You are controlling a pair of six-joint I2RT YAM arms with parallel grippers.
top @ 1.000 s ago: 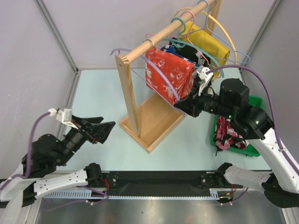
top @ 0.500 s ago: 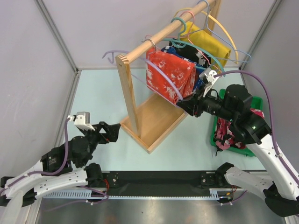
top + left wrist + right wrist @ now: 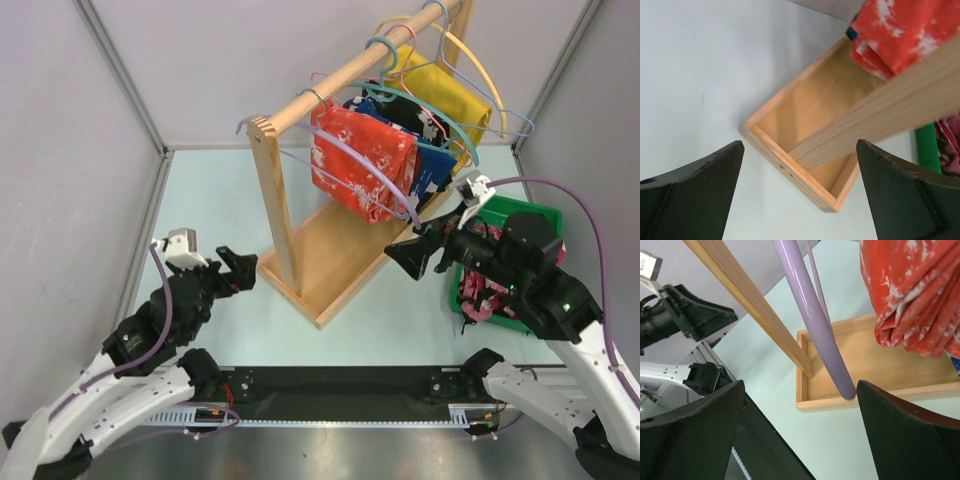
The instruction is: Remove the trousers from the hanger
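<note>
The lilac hanger (image 3: pixel 366 166) is bare and slants across the orange-red garment, its hook by the near end of the wooden rail (image 3: pixel 300 106). Its thick lilac bar (image 3: pixel 812 315) ends close to my right gripper's right finger without touching it. The pink camouflage trousers (image 3: pixel 478 294) lie bunched in the green bin (image 3: pixel 541 218) at the right; a strip of them shows in the left wrist view (image 3: pixel 951 142). My right gripper (image 3: pixel 414 249) (image 3: pixel 800 386) is open and holds nothing. My left gripper (image 3: pixel 242 270) (image 3: pixel 800 146) is open over the table, facing the rack's base.
The wooden rack's base tray (image 3: pixel 335 252) (image 3: pixel 810 120) and upright post (image 3: pixel 273 200) stand between the arms. An orange-red speckled garment (image 3: pixel 360 165), a blue one (image 3: pixel 432 172) and a yellow one (image 3: pixel 445 95) hang on other hangers along the rail.
My right gripper has opened, let go of the lilac hanger and drawn back to the right. The hanger has swung back against the rack. My left arm has lowered and moved slightly farther away.
</note>
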